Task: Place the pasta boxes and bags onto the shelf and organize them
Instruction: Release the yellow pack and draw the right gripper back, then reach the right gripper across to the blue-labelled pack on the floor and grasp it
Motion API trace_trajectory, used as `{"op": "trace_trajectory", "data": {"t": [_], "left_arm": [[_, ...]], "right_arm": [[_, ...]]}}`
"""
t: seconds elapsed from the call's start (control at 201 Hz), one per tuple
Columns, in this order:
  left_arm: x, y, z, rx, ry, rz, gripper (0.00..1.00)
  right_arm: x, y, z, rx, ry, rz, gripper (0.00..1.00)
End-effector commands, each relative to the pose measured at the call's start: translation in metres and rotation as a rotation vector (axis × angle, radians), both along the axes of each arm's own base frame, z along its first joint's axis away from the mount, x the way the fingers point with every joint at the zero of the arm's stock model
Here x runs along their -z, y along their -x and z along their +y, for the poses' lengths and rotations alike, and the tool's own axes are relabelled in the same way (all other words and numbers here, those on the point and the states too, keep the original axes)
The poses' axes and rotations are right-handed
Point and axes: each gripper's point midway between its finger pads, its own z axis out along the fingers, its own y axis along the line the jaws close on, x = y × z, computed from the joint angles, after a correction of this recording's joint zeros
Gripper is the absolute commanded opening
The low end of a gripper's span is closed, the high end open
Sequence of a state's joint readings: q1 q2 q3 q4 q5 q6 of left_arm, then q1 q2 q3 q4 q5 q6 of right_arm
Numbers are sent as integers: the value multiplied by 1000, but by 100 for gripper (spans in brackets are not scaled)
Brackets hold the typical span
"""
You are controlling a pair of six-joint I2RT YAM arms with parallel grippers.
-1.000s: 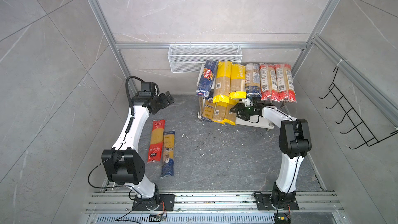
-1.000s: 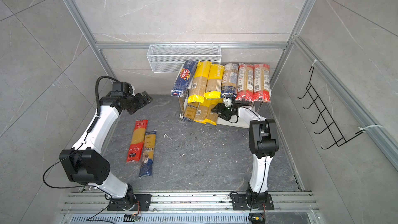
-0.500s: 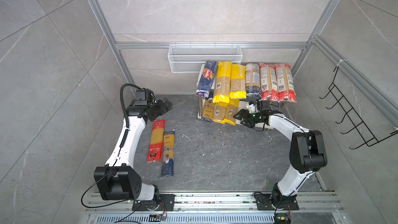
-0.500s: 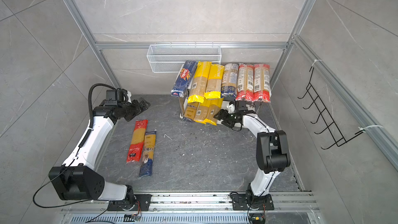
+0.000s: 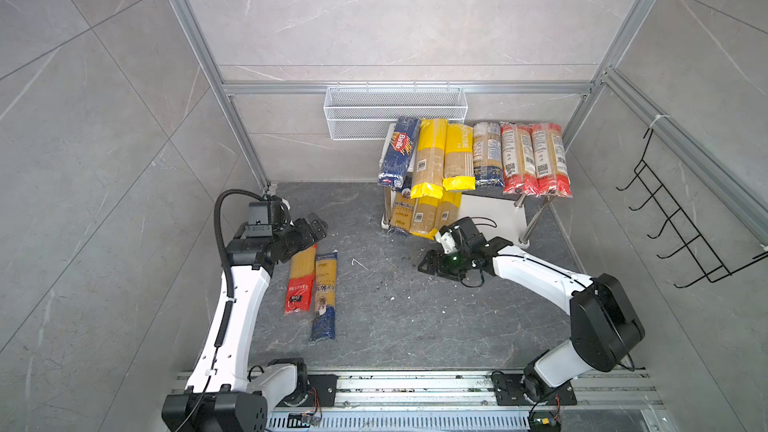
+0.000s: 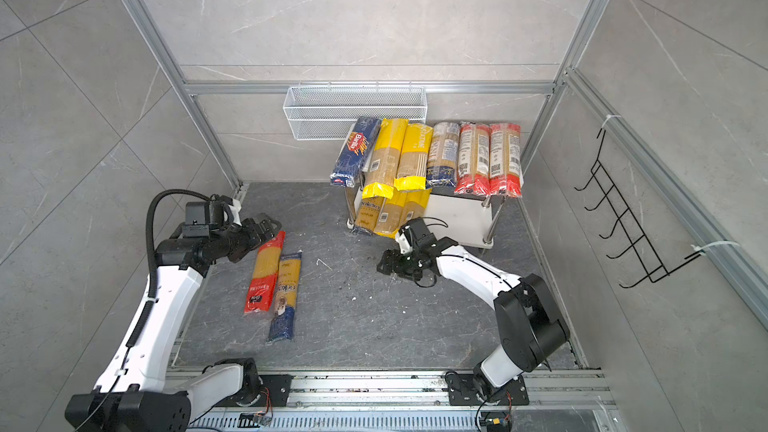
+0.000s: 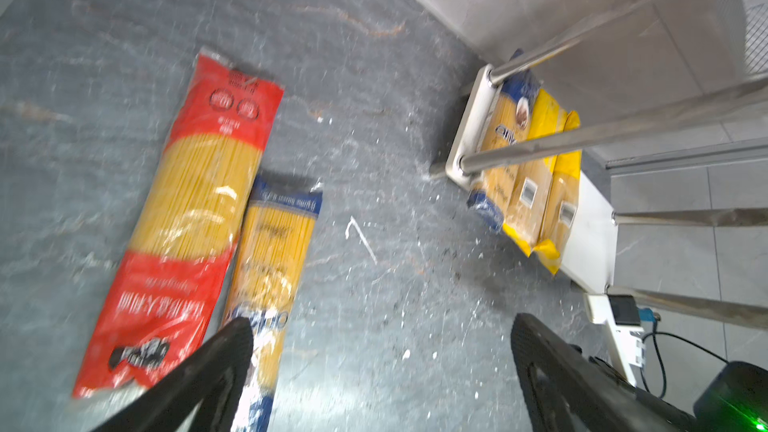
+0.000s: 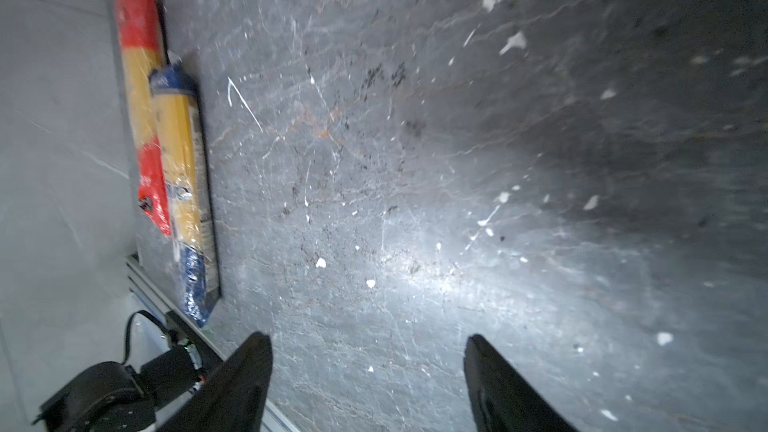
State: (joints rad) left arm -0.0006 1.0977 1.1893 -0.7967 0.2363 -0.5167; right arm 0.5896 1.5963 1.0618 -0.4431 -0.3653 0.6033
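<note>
Left gripper (image 5: 314, 229): jaws spread wide, nothing between them; hangs over far end of red pack (image 5: 300, 280). Red pack lies flat on dark floor (image 5: 386, 317), with navy-ended pack (image 5: 324, 299) touching beside it. Right gripper (image 5: 428, 263): jaws well apart, empty, low over floor just in front of shelf (image 5: 494, 211). Upper board: Barilla box (image 5: 398, 151) askew at left end, then yellow-ended bags (image 5: 430, 160), red-ended bags (image 5: 517, 157) at right end. Lower board: three packs (image 5: 419, 214) at left side.

Overhead stereo pair, close wrist views
</note>
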Motion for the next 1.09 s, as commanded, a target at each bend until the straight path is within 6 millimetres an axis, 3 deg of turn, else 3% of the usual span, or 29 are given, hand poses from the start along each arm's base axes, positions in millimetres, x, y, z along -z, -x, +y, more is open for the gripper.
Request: {"op": "trace_trajectory", "data": {"t": [0.0,0.314,0.538,0.727,0.737,0.747,0.767,0.931,1.03,1.085], "left_arm": [[-2,24,8,-51,-8,10,100],[-24,53,21,-152,-17,-15,100],[-77,17,33,-159,-58,-82,100],[-99,-7,43,-151,-64,-140,100],[-100,-8,43,-151,-62,-142,100],[-100,-9,44,-152,-62,-142,100],[-100,-11,45,-153,-58,-143,100],[-96,-19,47,-158,-39,-127,100],[-93,-20,47,-163,-30,-119,100],[-92,-19,47,-166,-29,-118,100]], "right_arm": [[14,10,23,-44,119,-5,76],[36,15,136,-233,192,-24,76],[46,28,197,-378,230,-61,76],[47,48,237,-471,243,-99,78],[46,50,240,-476,242,-104,83],[46,51,241,-481,243,-105,95],[44,53,248,-492,237,-114,99],[53,68,277,-552,269,-130,100],[62,66,286,-539,302,-136,100],[72,62,282,-507,343,-121,100]]}}
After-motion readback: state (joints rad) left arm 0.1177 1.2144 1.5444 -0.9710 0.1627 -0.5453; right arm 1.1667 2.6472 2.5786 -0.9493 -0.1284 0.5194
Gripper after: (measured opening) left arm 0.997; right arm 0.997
